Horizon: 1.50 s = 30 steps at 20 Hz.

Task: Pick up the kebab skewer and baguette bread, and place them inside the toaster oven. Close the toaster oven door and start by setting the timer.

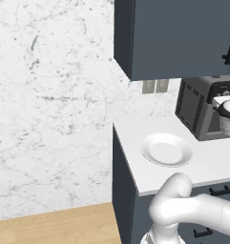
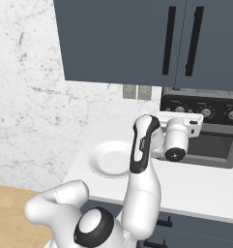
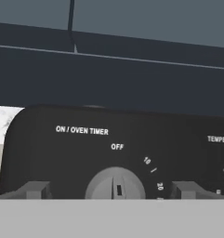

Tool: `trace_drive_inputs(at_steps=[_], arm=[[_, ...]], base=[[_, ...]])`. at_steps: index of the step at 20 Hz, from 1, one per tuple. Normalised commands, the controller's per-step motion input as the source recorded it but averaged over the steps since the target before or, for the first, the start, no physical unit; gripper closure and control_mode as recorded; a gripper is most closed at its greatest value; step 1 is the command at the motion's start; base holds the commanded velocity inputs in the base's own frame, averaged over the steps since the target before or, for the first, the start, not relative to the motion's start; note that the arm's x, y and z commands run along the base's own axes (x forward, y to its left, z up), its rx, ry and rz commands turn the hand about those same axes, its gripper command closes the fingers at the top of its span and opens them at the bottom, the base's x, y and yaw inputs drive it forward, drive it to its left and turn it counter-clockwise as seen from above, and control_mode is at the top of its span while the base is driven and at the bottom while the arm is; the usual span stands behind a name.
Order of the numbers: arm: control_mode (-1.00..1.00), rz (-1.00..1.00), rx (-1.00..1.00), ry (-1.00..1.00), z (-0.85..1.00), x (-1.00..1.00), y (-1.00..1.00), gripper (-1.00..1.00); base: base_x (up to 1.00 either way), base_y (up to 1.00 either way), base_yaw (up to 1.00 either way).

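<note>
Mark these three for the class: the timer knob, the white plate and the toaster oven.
timer knob [image 3: 115, 183]: hand view, on the grey knob's face.
white plate [image 1: 166, 149]: left base view, on its bare centre.
toaster oven [image 1: 192, 106]: left base view, on its slotted side wall.

A matt black finish is seen on the toaster oven's control panel [image 3: 108, 153] directly ahead of the gripper [image 3: 114, 190], with white lettering printed flat on it. The timer knob [image 3: 115, 183] between the finger tips [image 3: 36, 189] looks like smooth grey plastic — dull, not shiny. The toaster oven [image 1: 195, 107] casing appears as dark grey matt metal, its side slotted. Left of the gripper, a smooth, faintly glossy white plate [image 1: 166, 150] is shown on a plain white matt counter [image 1: 135, 138]. Above, the cabinets [image 2: 137, 38] are finished in flat slate blue — the wall [image 1: 49, 95] is veined marble, the floor [image 1: 54, 228] pale wood.
</note>
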Motion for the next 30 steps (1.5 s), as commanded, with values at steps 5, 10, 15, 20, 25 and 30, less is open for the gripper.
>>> trace_drive_inputs(at_steps=[5, 10, 15, 20, 25, 30], arm=[[-1.0, 0.0, 0.0, 0.0, -0.01, 0.02, -0.03, -1.0], [-1.0, 0.0, 0.0, 0.0, -0.04, 0.05, -0.12, -1.0], [-1.0, 0.0, 0.0, -0.01, -0.01, 0.02, -0.08, -1.0], [-1.0, 0.0, 0.0, -0.06, -0.05, 0.02, -0.01, -1.0], [-1.0, 0.0, 0.0, -0.07, -0.05, 0.0, -0.09, -1.0], [-1.0, 0.0, 0.0, -0.04, -0.05, 0.1, -0.03, -1.0]], base=[[0.0, 0.0, 0.0], [0.0, 0.0, 0.0], [0.0, 0.0, 0.0], [0.0, 0.0, 0.0], [0.0, 0.0, 0.0], [0.0, 0.0, 0.0]])
